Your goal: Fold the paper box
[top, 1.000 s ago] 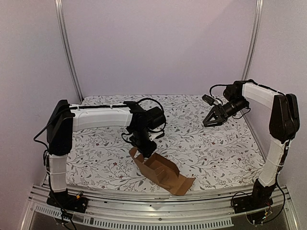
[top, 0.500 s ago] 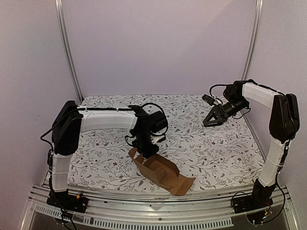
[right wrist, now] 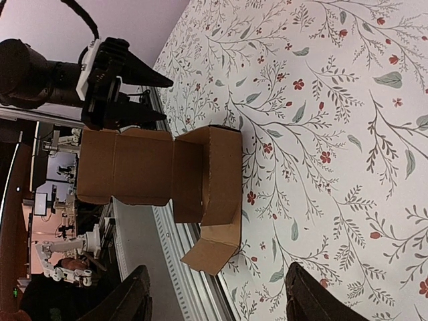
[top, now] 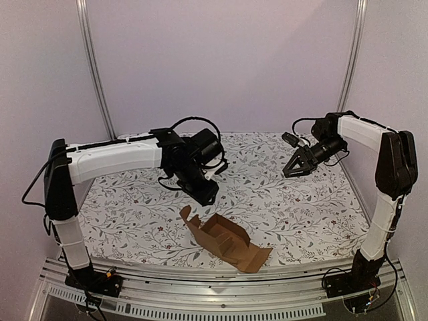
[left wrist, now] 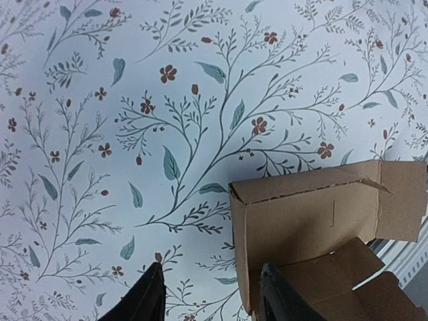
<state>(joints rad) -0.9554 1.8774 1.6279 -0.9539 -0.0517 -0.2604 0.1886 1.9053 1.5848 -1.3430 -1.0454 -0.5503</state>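
At the table's point(top: 134, 227) near edge the paper box point(top: 224, 242) sits half-folded, unheld; left gripper point(top: 207, 196) and right gripper point(top: 292, 171) both released, empty. We risk a glancing push sliding it off.

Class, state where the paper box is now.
In the top external view, the paper box lies at centre-front of the floral cloth, close by the left gripper, not touching it.

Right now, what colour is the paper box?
Plain brown. The paper box shows best in the right wrist view.
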